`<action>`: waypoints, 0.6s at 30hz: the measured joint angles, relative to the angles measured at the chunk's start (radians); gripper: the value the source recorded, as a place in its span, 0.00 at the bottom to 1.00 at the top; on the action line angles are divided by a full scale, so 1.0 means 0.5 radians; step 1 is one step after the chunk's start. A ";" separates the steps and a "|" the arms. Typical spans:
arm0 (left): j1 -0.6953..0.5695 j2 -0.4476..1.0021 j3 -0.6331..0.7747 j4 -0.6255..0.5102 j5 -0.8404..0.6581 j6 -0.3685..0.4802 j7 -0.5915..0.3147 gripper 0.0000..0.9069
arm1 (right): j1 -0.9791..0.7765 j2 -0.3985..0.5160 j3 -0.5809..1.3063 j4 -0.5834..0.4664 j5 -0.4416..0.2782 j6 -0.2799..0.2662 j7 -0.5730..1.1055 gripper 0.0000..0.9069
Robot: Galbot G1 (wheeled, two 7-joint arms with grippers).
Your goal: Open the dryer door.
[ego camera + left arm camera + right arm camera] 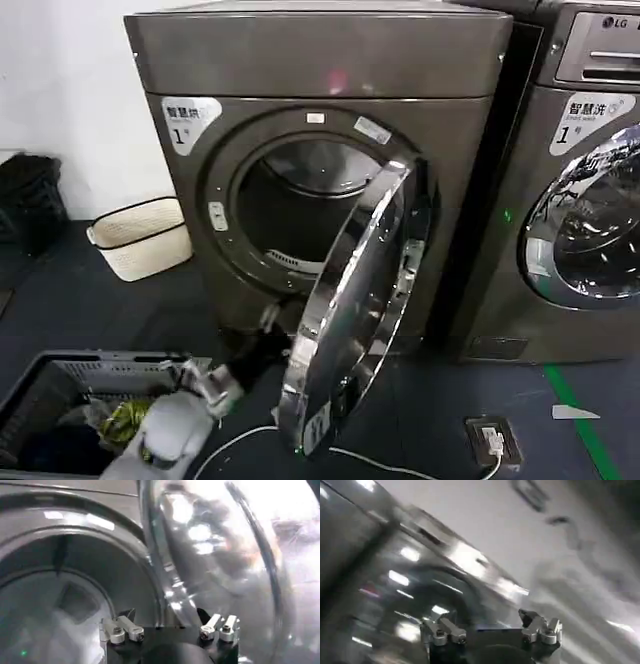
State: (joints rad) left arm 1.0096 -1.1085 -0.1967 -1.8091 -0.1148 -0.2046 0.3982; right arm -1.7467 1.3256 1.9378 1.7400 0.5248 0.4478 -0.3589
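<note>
Nearest the robot, at the lower left of the head view, its left arm reaches up from beside a dark laundry basket [60, 385] on the floor toward the lower edge of the dryer door [355, 310]. The left claw [170, 630] has its fingers spread wide with nothing between them, and its wrist view shows it sitting just at the door's chrome rim, where the rim meets the round opening. That placement suggests the arm is working from the door's free edge, pushing or guiding it outward rather than clamping it.

The dryer door itself stands swung well out from the dryer [320, 150], seen almost edge-on, hinged on the side nearer the LG machine [585, 190]. The drum is exposed behind it, so the task looks partly done; a good deal more swing remains.

The right claw [490, 630] is also open and empty, held close to a shiny curved metal surface whose identity cannot be told.

Farther off, a cream basket [140, 235] sits by the white wall, clear of the door's path.
</note>
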 joint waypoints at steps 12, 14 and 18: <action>-0.408 -0.110 0.433 0.222 -0.018 -0.019 0.005 1.00 | -0.027 0.081 0.384 -0.186 -0.555 -0.480 0.959 1.00; -0.481 -0.144 0.506 0.271 -0.014 -0.025 0.007 1.00 | -0.012 0.095 0.422 -0.184 -0.681 -0.606 1.126 1.00; -0.602 -0.227 0.634 0.368 0.008 -0.031 0.020 1.00 | -0.005 0.143 0.518 -0.173 -0.847 -0.747 1.312 1.00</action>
State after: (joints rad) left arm 0.7088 -1.2220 0.1202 -1.6252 -0.1108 -0.2199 0.4083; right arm -1.7493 1.3969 2.1968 1.6535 0.1014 0.0742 0.2973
